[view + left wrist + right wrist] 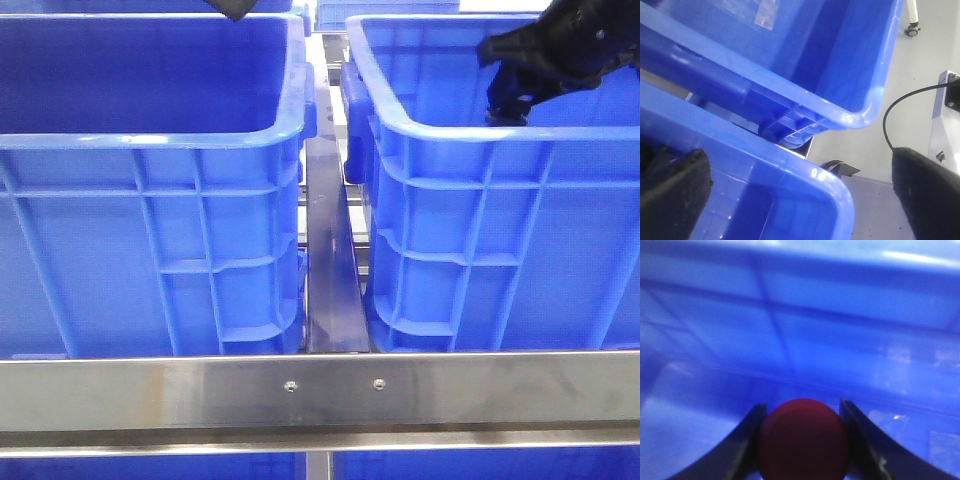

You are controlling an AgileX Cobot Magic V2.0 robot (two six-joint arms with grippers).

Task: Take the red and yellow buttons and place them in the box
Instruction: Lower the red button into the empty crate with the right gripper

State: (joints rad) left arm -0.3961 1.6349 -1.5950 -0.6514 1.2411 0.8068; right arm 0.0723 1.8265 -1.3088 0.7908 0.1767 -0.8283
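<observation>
The dark red button (802, 440) sits pinched between the two fingers of my right gripper (801, 407), which is shut on it. In the front view my right gripper (508, 108) reaches down inside the right blue crate (480, 135), just behind its front rim. The left blue crate (150, 145) stands beside it. My left gripper (800, 172) is open and empty, its fingers (675, 195) wide apart above a crate's corner rim (835, 182). Only its tip (232, 10) shows in the front view. The yellow button is out of view.
A steel rail (320, 390) runs across in front of both crates, and a steel bar (330, 260) lies in the gap between them. In the left wrist view a second crate (840, 100), a black cable (886, 122) and grey floor show beyond.
</observation>
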